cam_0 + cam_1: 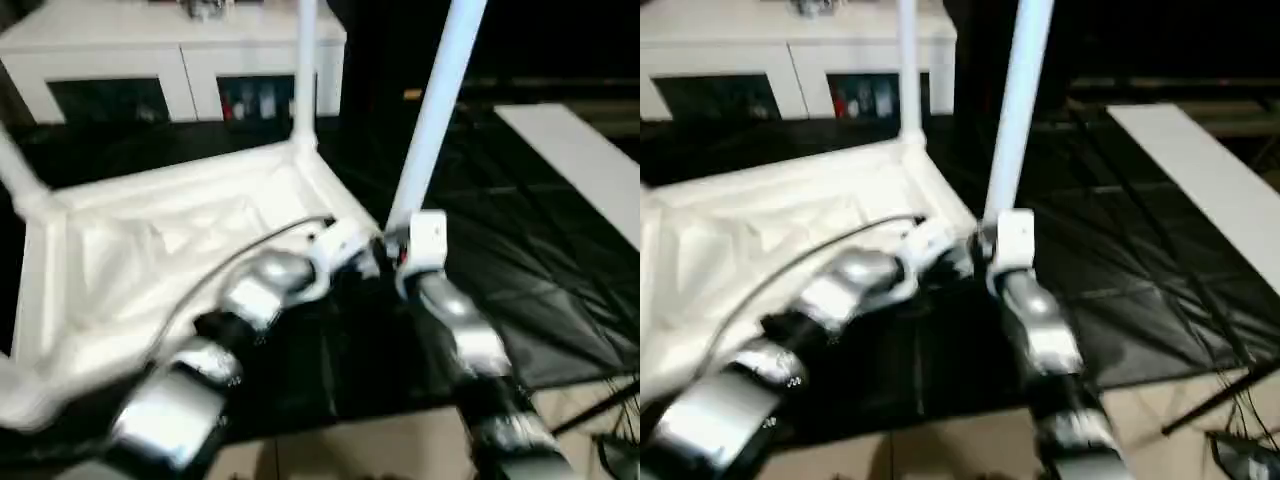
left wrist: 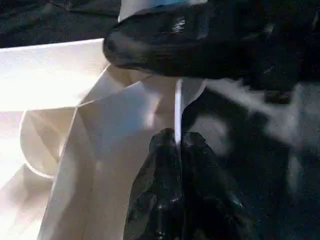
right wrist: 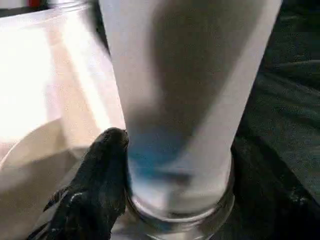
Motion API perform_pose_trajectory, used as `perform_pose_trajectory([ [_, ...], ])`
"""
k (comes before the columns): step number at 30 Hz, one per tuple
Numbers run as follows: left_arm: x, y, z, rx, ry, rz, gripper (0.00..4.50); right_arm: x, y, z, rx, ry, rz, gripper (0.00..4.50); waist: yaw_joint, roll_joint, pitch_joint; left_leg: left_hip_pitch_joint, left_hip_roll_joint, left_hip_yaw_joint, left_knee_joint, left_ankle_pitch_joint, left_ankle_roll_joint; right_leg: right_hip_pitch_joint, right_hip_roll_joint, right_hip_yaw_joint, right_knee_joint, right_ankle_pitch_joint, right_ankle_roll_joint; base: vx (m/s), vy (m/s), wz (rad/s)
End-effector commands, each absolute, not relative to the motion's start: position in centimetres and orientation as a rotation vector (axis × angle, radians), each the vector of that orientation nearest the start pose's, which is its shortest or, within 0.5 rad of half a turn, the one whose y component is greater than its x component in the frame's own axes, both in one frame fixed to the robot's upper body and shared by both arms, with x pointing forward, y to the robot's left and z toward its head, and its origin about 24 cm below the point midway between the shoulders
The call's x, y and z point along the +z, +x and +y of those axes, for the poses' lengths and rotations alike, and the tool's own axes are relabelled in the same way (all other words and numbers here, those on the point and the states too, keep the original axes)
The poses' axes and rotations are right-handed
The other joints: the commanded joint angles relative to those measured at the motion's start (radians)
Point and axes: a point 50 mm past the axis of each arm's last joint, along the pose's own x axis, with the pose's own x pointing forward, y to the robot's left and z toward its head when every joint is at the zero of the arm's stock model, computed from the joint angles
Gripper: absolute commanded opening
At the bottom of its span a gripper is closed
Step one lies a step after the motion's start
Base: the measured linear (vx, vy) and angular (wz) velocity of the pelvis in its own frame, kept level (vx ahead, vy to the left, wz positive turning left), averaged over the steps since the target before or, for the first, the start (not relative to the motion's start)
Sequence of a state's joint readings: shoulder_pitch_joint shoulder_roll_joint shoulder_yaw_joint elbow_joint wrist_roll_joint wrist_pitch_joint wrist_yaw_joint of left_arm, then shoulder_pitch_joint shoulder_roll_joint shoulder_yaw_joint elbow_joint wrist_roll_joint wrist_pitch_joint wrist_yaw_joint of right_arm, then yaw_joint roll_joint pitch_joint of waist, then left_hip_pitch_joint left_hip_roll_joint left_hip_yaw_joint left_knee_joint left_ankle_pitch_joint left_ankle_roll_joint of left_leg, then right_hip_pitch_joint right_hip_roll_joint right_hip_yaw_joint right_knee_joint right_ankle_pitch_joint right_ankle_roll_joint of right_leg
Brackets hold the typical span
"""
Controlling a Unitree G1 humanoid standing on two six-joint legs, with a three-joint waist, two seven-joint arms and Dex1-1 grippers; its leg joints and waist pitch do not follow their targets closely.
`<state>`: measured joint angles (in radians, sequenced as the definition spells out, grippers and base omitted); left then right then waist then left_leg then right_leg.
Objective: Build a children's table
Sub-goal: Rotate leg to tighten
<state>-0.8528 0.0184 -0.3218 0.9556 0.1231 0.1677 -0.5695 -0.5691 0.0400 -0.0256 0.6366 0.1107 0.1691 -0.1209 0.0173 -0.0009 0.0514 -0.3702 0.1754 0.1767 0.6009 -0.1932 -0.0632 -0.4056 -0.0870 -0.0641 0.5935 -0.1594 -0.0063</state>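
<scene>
Head views are showing the tabletop lying underside up on a black-covered table, ribs facing the camera, white cabinet behind it.

Left to right: a leg is standing in the far-left corner, partly cut off at the frame edge. Another leg is standing upright in the far-right corner socket. A third leg is rising, tilted, from the near-right corner, where both arms are meeting. Near-left corner is blurred, so I can't tell whether it has a leg.

Left gripper is sitting with fingers pressed together, the thin white tabletop rim pinched between them at that near-right corner. Right gripper is holding the third leg at its base: one black finger is on each side of the tube just above the socket.

Judging progress: two legs looking seated, third entering its socket but leaning, so probably needing straightening and pressing home. Fourth leg unconfirmed. Flipping the table upright is still to come.
</scene>
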Motion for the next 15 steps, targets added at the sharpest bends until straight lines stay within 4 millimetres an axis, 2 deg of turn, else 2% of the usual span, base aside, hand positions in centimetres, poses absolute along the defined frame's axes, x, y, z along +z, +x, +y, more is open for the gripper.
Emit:
perform_pose_trajectory([
  [1,6.3,36.8,4.5,-0.743,0.439,0.327,0.0,3.4,34.2,-7.8,0.075,0.081,0.297,2.72,0.005,-0.008,-0.075,0.004,0.038,-0.012,-0.07,-0.122,0.059,0.053,-0.057,0.042,-0.058,-0.106,-0.238,0.05,0.002,0.0],
  [2,6.3,36.8,4.4,-0.754,0.445,0.323,0.0,3.5,34.2,-7.5,0.1,0.097,0.289,2.72,0.01,-0.008,-0.077,0.003,0.037,-0.01,-0.067,-0.091,0.085,0.058,-0.058,0.042,-0.051,-0.054,-0.252,0.05,0.002,0.0],
  [3,6.3,36.8,4.4,-0.754,0.445,0.323,0.0,3.5,34.2,-7.5,0.1,0.097,0.289,3.07,0.015,-0.008,-0.078,0.005,0.038,-0.008,-0.065,-0.066,0.107,0.06,-0.059,0.042,-0.046,-0.015,-0.263,0.0,0.0,0.0],
  [4,6.4,36.7,4.4,-0.776,0.456,0.312,0.0,3.6,34.2,-7.3,0.141,0.131,0.282,3.07,0.016,-0.011,-0.076,0.005,0.038,-0.008,-0.067,-0.066,0.116,0.06,-0.059,0.042,-0.047,-0.012,-0.267,0.0,0.0,0.0],
  [6,6.2,36.5,4.8,-0.831,0.497,0.291,0.0,4.3,34.0,-7.9,0.166,0.134,0.227,3.42,0.022,-0.009,-0.074,0.007,0.04,-0.007,-0.067,-0.081,0.131,0.061,-0.062,0.042,-0.051,-0.035,-0.267,0.0,0.0,0.0],
  [7,6.2,36.5,4.9,-0.834,0.499,0.29,0.0,4.3,34.0,-8.1,0.162,0.127,0.218,3.44,0.023,-0.01,-0.072,0.005,0.041,-0.007,-0.069,-0.1,0.131,0.061,-0.061,0.041,-0.055,-0.065,-0.26,0.0,0.0,0.0],
  [8,6.0,36.3,5.3,-0.858,0.508,0.287,0.0,4.6,33.7,-9.0,0.159,0.099,0.189,3.51,0.017,-0.01,-0.07,-0.001,0.041,-0.011,-0.073,-0.118,0.121,0.066,-0.061,0.04,-0.056,-0.102,-0.244,0.0,0.0,0.0],
  [9,6.0,36.2,5.4,-0.872,0.513,0.284,0.0,4.7,33.6,-9.3,0.162,0.09,0.178,3.76,0.015,-0.01,-0.068,0.003,0.042,-0.011,-0.074,-0.145,0.108,0.062,-0.061,0.04,-0.063,-0.151,-0.23,0.0,0.0,0.0],
  [11,5.9,36.1,5.8,-0.899,0.522,0.284,0.0,4.9,33.2,-10.2,0.172,0.068,0.159,3.89,0.015,-0.009,-0.066,0.011,0.044,-0.01,-0.076,-0.18,0.088,0.055,-0.059,0.041,-0.069,-0.209,-0.223,0.0,0.0,0.0],
  [12,5.7,35.8,6.5,-0.923,0.52,0.292,0.0,5.1,32.4,-11.5,0.214,0.061,0.142,3.96,0.018,-0.008,-0.065,0.01,0.046,-0.01,-0.077,-0.179,0.085,0.057,-0.058,0.042,-0.07,-0.212,-0.218,0.0,0.0,0.0],
  [13,5.7,35.8,6.5,-0.923,0.52,0.292,0.0,5.1,32.4,-11.5,0.214,0.061,0.142,3.96,0.018,-0.008,-0.065,0.01,0.046,-0.01,-0.077,-0.179,0.085,0.057,-0.058,0.042,-0.07,-0.212,-0.218,0.0,0.0,0.0],
  [15,5.6,35.6,6.9,-0.953,0.534,0.291,0.0,5.3,31.8,-12.3,0.257,0.045,0.131,4.28,0.022,-0.006,-0.067,0.011,0.049,-0.012,-0.079,-0.171,0.079,0.055,-0.057,0.043,-0.064,-0.185,-0.217,0.0,0.0,0.0],
])
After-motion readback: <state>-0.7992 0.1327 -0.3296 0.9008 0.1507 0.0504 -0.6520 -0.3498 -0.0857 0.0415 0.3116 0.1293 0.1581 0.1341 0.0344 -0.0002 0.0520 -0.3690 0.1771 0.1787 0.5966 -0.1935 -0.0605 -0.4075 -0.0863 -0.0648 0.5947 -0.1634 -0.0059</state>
